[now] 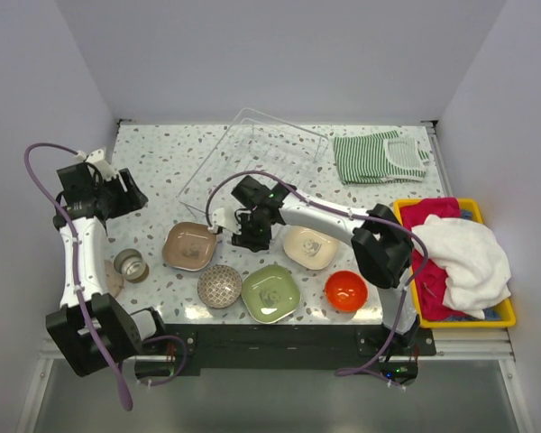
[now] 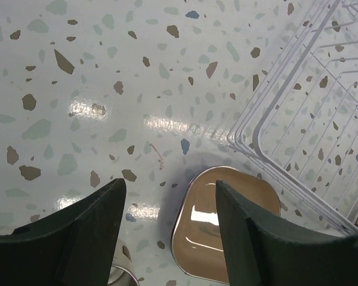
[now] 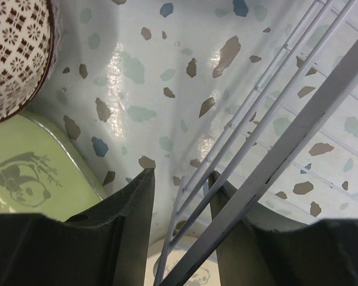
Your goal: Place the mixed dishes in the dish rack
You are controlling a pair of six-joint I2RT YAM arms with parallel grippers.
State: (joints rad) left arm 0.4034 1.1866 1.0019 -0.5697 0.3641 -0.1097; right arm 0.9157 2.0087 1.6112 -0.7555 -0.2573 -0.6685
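Nearest lie the grey patterned bowl (image 1: 219,286), green plate (image 1: 270,293) and orange-red bowl (image 1: 345,290), behind them the brown plate (image 1: 190,245) and cream plate (image 1: 308,247), then the right gripper (image 3: 180,179), half-open astride wires of the far dish rack (image 1: 252,149), while the left gripper (image 2: 168,187) hangs open, far left.

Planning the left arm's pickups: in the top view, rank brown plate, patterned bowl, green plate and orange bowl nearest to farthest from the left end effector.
1. brown plate, just right of the left end effector
2. patterned bowl, front row, left
3. green plate, front row, middle
4. orange bowl, front row, right
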